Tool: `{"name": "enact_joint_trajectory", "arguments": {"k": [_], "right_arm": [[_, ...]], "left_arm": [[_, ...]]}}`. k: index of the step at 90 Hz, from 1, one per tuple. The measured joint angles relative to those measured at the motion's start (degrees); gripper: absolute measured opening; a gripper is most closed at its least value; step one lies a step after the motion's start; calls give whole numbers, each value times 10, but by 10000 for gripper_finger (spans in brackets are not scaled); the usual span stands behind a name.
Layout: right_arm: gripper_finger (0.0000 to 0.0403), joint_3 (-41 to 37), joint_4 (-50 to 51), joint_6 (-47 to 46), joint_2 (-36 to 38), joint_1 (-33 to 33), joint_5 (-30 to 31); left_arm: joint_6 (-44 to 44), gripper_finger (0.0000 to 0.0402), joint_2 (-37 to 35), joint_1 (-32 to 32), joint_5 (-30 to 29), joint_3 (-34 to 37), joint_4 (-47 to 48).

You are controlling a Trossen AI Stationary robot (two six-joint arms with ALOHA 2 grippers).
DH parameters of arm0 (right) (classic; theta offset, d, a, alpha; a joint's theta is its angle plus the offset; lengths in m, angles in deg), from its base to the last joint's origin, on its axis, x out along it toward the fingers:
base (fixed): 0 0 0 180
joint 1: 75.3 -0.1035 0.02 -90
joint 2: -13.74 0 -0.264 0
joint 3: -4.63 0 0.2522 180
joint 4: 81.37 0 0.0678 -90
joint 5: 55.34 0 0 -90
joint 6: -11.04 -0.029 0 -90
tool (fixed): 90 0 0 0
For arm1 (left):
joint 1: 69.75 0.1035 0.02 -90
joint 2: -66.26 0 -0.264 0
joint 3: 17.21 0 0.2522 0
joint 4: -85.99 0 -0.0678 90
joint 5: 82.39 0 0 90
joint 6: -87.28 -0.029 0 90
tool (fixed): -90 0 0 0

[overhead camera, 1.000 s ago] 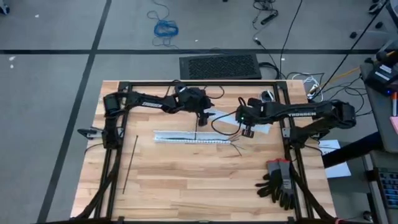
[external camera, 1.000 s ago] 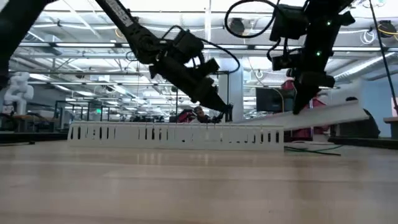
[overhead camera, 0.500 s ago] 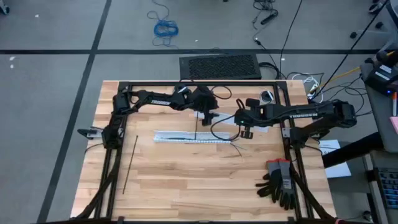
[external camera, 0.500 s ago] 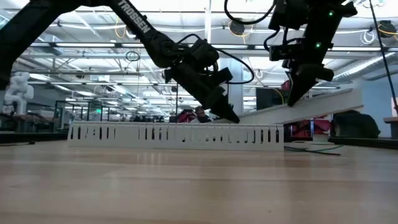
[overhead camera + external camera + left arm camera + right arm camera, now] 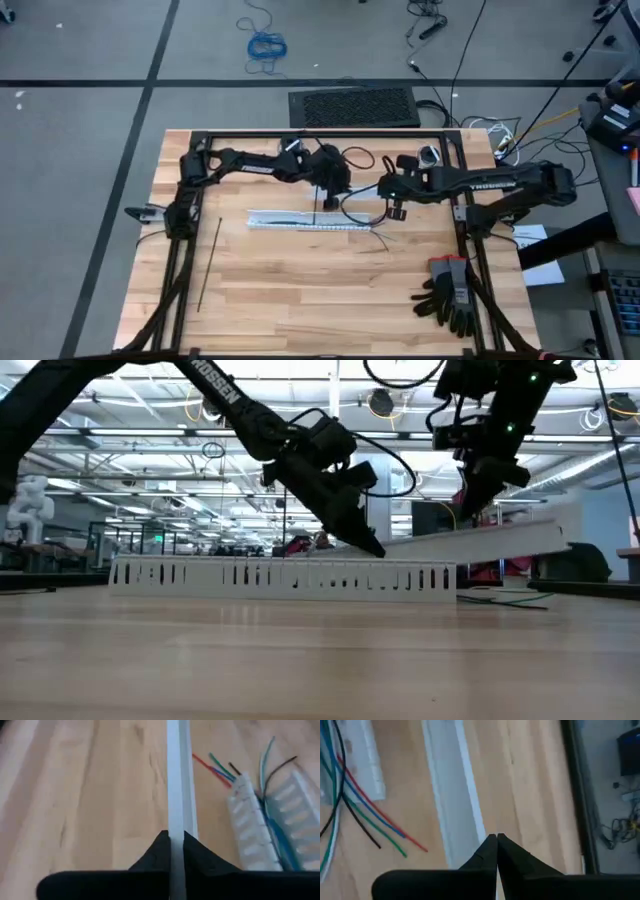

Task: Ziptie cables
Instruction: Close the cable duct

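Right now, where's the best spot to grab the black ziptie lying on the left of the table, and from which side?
Grip the ziptie near its end closer to the white duct, coming straight down with fingers across its width: it lies flat, thin and straight on bare wood. The left gripper is shut on the white cover strip, and the right gripper is shut on nothing.

Two matte black jointed arms carry white lettering, apparently "TROSSEN", looping black cables, a green light, and tapering black fingers [image 5: 155,857].
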Motion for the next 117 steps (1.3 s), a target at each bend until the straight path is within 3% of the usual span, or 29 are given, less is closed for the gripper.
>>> {"name": "enact_joint_trajectory", "arguments": {"k": [13,25,43,54,73,94,117], "right_arm": [[11,30,-30,-1,69,-25,-30],[51,79,4,-26,136,-30,-41],[162,117,85,-63,167,24,-236],[230,122,134,-82,155,36,-292],[292,120,96,-96,104,9,-327],[297,120,78,-85,27,3,-350],[297,119,34,-77,-6,3,-391]], "left_arm": [[-121,18,-44,-55,-174,0,13],[-251,18,-60,-111,-309,1,-6],[-471,18,-56,-199,-427,0,-71],[-571,18,-50,-238,-483,0,-113],[-652,18,-47,-269,-540,0,-190],[-660,18,-47,-280,-565,0,-200],[-690,18,-47,-297,-571,0,-219]]}}
